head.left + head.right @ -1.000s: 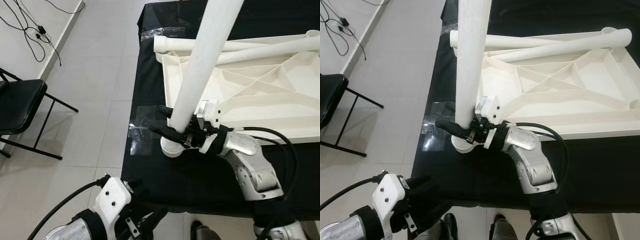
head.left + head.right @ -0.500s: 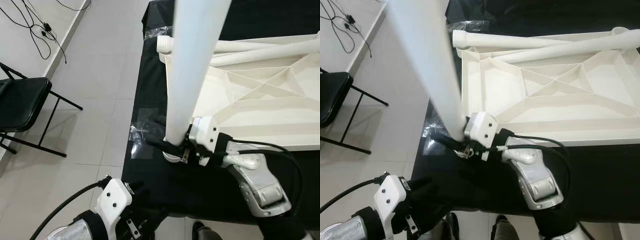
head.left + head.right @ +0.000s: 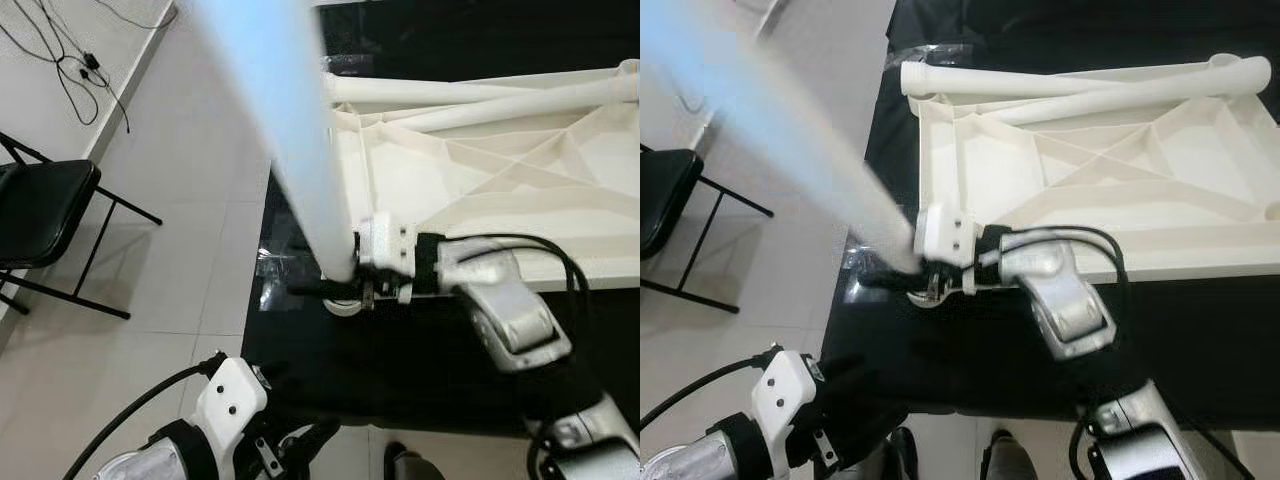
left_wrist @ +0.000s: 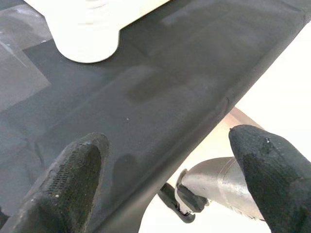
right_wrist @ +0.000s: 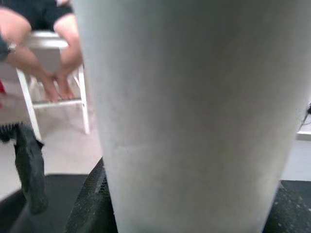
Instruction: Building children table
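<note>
one table leg (image 3: 290, 150) is swinging over leftward now, the right gripper (image 3: 345, 287) clamping its lower end just off the upturned tabletop (image 3: 480, 190) corner; it's probably being lined up for its socket. left gripper (image 4: 165, 174) is hanging spread, idle.

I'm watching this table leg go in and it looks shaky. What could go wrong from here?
The white leg is tilted well off upright in the right gripper, so its foot may miss the corner socket or jam crooked. It is held up near the black mat's edge and could slide out of the grip. The left gripper hangs open below, giving no support.
</note>
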